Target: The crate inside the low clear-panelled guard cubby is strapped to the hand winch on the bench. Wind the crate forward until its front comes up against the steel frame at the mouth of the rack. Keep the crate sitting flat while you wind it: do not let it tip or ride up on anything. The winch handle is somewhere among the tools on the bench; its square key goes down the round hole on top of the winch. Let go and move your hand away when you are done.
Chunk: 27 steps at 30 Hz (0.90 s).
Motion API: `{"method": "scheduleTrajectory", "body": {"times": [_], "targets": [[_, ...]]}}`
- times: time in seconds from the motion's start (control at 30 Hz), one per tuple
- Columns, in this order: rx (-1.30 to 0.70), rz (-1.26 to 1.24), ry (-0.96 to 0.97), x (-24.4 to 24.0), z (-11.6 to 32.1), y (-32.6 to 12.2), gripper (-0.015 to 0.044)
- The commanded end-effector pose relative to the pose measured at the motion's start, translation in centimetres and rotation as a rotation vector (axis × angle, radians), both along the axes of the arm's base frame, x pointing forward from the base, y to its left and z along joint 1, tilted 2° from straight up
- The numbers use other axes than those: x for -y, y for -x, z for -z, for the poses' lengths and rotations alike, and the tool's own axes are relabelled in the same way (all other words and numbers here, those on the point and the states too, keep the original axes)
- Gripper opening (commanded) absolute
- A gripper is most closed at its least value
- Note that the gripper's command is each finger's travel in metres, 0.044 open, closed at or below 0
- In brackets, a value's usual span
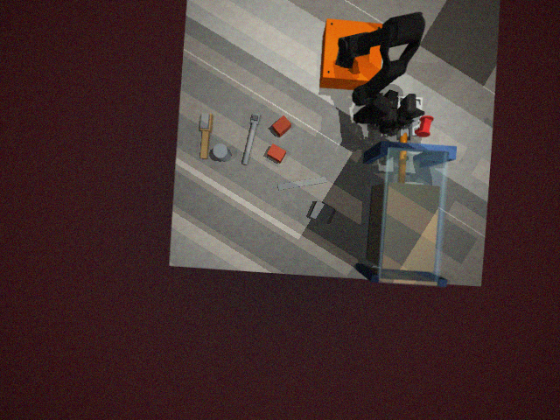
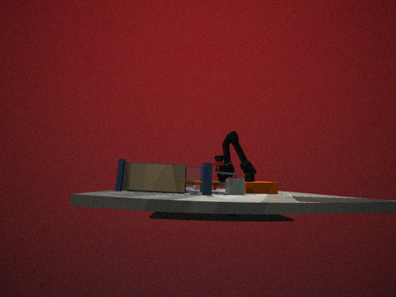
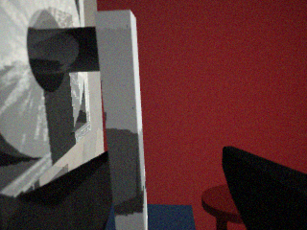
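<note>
In the top view, reckoned from the gripper (image 1: 404, 118) (image 2: 221, 171) (image 3: 168, 150), the hammer (image 1: 205, 140) and wrench (image 1: 249, 140) lie well apart toward nine o'clock, with two red blocks (image 1: 281, 126) (image 1: 276, 153) nearer on that side. The fingers stand apart, clamped on nothing; in the wrist view the winch handle's grey bar (image 2: 227, 173) (image 3: 122, 96) shows beside the left-hand finger of the picture. The crate (image 1: 414, 226) (image 2: 156, 177) sits flat at six o'clock, its front short of the blue frame (image 1: 438, 150) (image 2: 208, 179), an orange strap (image 1: 402, 167) (image 2: 193, 182) running between. Rightmost, a red knob (image 1: 423, 126) is near, between three and four o'clock.
</note>
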<state>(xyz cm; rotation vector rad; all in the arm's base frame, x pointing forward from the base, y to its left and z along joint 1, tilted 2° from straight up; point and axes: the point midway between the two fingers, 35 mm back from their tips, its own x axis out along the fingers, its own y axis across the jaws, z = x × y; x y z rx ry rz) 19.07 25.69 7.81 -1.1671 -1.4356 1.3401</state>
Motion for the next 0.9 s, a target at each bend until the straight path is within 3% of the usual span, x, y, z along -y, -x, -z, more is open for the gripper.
{"method": "scheduleTrajectory", "body": {"times": [0.0,0.87], "targets": [[0.002,0.000,0.001,0.01,0.32,-0.11,0.0240],[0.004,-0.001,0.003,0.01,0.65,-0.21,0.0240]]}}
